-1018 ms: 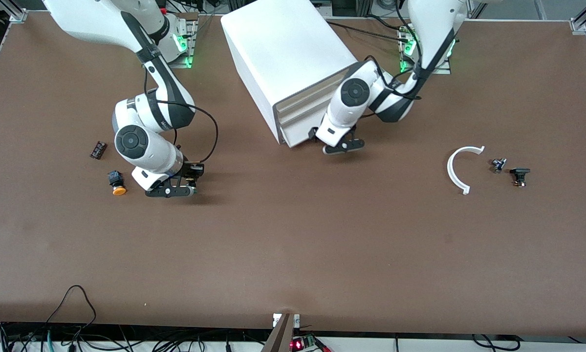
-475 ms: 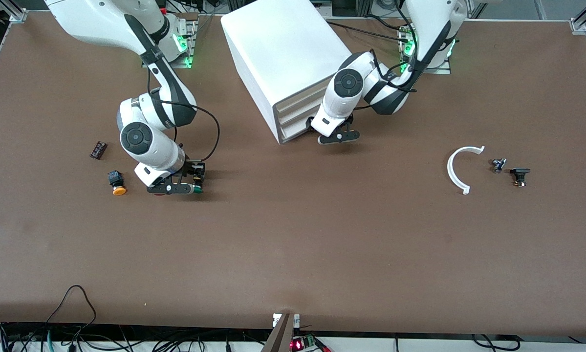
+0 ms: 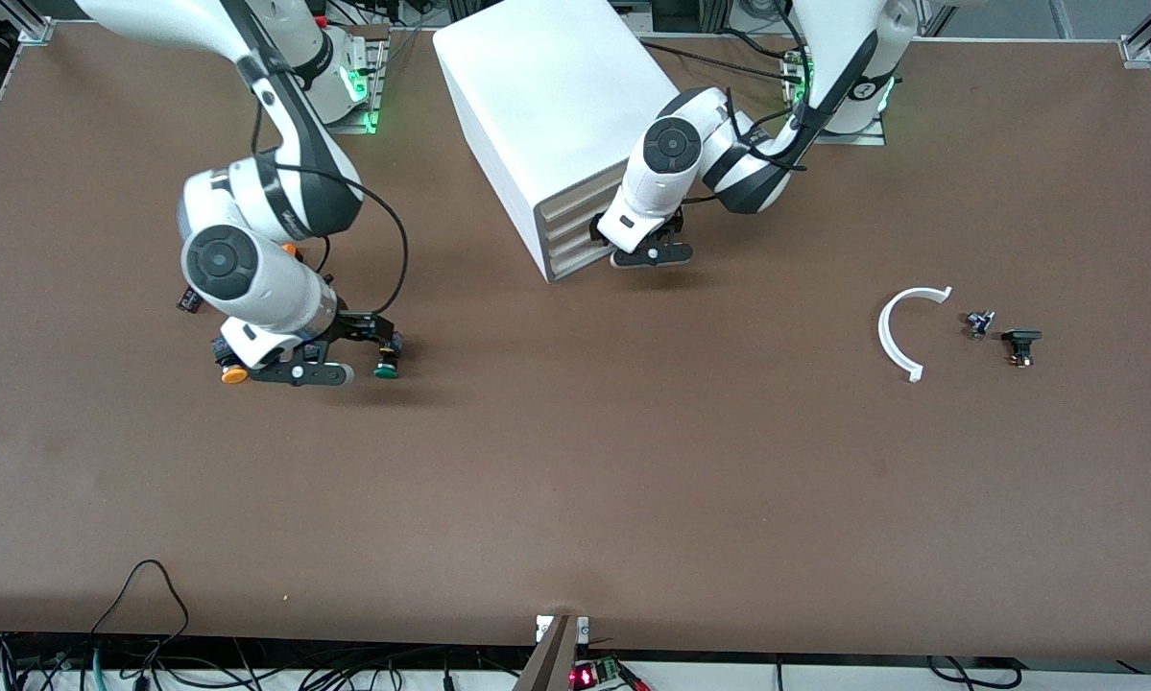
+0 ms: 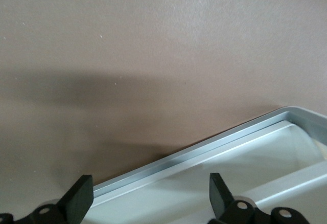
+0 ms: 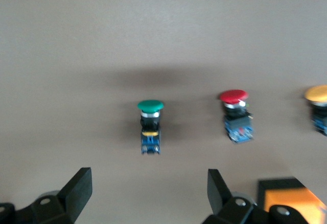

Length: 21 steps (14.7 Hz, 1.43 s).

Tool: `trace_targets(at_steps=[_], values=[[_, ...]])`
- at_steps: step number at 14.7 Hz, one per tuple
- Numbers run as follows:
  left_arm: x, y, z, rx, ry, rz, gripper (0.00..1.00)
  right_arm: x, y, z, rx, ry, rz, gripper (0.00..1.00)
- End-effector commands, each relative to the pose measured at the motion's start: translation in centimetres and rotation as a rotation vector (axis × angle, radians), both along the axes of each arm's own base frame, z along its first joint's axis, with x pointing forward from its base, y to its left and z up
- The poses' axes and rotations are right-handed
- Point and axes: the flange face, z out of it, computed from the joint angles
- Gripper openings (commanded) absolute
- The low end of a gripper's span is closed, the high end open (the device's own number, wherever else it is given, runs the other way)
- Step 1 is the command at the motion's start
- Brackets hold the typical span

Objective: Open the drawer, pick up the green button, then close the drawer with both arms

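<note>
Right claw (image 3: 330, 363), fingers spread and empty, hangs beside the green button (image 3: 387, 365) on the bench (image 3: 575, 480); left claw (image 3: 644, 251), also spread, faces the drawer (image 3: 575, 257).

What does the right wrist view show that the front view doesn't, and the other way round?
Only the right wrist view shows the red-capped button, lying between the green button and the orange-capped button; in the front view the right arm covers it.

Only the front view shows the white cabinet with the left claw at its lowest drawer, and the white curved piece toward the left arm's end.

Both show the green button, the orange-capped button, the open right claw and the brown table.
</note>
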Motion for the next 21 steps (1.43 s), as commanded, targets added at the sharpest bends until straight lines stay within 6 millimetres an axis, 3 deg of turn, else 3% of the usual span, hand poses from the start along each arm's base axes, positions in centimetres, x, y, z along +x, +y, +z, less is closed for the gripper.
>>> trace_targets(at_steps=[1,2,5,7,9,11,12,14,16,17,19,21], values=[[3.4,2.5,3.2,-0.024,-0.072,0.059,1.0,2.2,-2.4,5.8,-0.024,0.015,-0.061,1.0],[5.6,4.4,4.2,-0.034,-0.098,0.111,1.0,2.8,-3.8,7.9,-0.037,0.011,-0.078,1.0],[12.0,10.1,8.7,-0.052,-0.201,0.249,1.0,3.7,-5.7,11.0,-0.149,-0.044,-0.063,1.0],[15.8,14.4,11.9,-0.053,-0.275,0.26,1.0,4.6,-9.6,14.3,-0.209,-0.084,-0.11,1.0],[17.4,19.2,14.5,-0.033,-0.315,0.148,1.0,4.3,-13.1,17.1,-0.211,-0.118,-0.166,1.0],[17.5,23.0,18.3,0.009,-0.325,0.064,1.0,3.1,-17.2,18.8,-0.194,-0.099,-0.23,1.0],[17.7,25.2,21.2,0.031,-0.327,0.039,1.0,2.3,-18.9,19.7,-0.154,-0.085,-0.238,1.0],[18.1,28.5,27.5,0.06,-0.271,-0.029,1.0,0.7,-21.3,19.5,-0.121,-0.052,-0.213,1.0],[17.7,30.0,34.0,0.073,-0.227,-0.078,1.0,0.0,-24.3,19.1,-0.109,-0.041,-0.112,1.0],[17.2,31.1,36.1,0.08,-0.221,-0.074,1.0,-0.2,-25.5,18.7,-0.095,-0.029,-0.071,1.0],[16.6,32.8,38.7,0.092,-0.221,-0.092,1.0,-1.3,-25.6,18.9,-0.037,-0.034,-0.076,1.0],[16.6,36.0,39.4,0.093,-0.232,-0.129,1.0,-3.8,-25.2,18.7,-0.03,-0.081,-0.065,1.0]])
